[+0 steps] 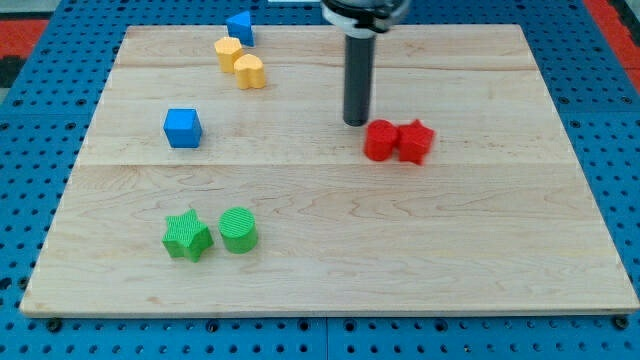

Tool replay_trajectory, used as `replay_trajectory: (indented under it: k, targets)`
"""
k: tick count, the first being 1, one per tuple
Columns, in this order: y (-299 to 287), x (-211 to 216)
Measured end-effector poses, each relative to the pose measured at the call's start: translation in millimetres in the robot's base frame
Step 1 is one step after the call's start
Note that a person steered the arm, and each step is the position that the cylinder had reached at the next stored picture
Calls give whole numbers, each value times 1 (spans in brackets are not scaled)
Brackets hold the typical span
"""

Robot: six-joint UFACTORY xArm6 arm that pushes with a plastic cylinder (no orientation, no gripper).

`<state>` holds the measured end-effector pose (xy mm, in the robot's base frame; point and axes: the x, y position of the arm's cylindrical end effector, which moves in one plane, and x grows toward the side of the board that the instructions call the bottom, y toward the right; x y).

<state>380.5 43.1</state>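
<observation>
Rod's end, my tip, stood just left of and above the red pair, nearly touching; we carried no gripper, so held nothing.

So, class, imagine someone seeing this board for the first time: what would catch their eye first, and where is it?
The dark rod coming down from the view's top stands out first, with my tip just at the upper left of two red blocks sitting side by side right of centre. Next come the green star and green cylinder paired near the view's bottom left, and the lone blue cube on the left.
</observation>
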Motion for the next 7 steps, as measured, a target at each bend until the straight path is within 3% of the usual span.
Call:
replay_trajectory:
  k: [1, 2, 3, 4, 5, 6, 7]
  targets:
    - [-67, -26]
    - [-112, -24]
    - [-132, -49]
    - [-206, -76]
    - [-285, -132]
    - [-259, -188]
    - [-253, -189]
